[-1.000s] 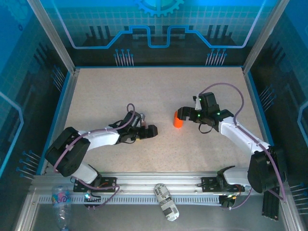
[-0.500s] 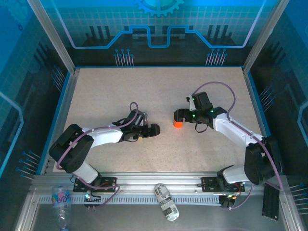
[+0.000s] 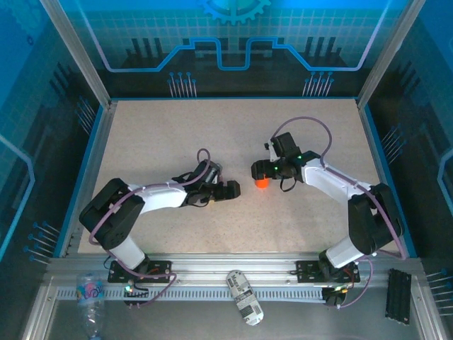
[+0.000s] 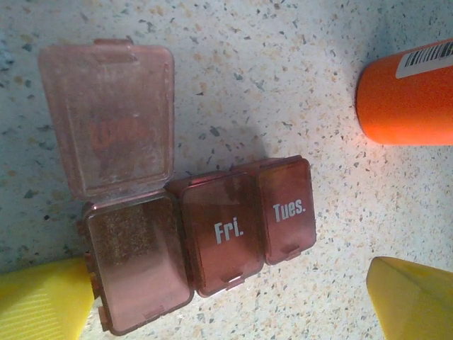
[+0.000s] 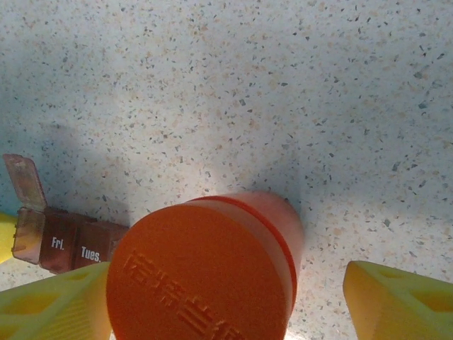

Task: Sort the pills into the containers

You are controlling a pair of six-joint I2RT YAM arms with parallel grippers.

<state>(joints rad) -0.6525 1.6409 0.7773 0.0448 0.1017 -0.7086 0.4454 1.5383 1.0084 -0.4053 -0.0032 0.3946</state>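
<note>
Speckled beige tabletop [image 3: 163,134] lies inside an enclosure of aluminium posts and blue-lit panels. In the overhead view both arms reach toward the middle of the frame. The left gripper [image 3: 230,190] sits just left of centre and the right gripper [image 3: 259,172] just right of it. An orange bottle [image 3: 262,183] stands upright under the right one.

The left wrist view shows a translucent maroon pill organiser [image 4: 212,241] lying flat in the lower centre, with three cells in a row. The cell at frame left is open, its lid [image 4: 110,120] folded back toward the upper left. The other two cells are closed and printed "Fri." and "Tues." The left gripper's yellow fingers [image 4: 42,304] show at the two lower corners, spread wide with the organiser between them and nothing grasped. The bottle lies at the upper right edge, apart from the organiser.

In the right wrist view the bottle's embossed cap fills the lower centre, with a yellow finger on either side. The finger at lower left sits close against the cap, while the one at lower right stands clear of it. The pincer is therefore parted around the bottle, not clamped on it. The organiser lies at the lower left of that frame, near the bottle.
</note>
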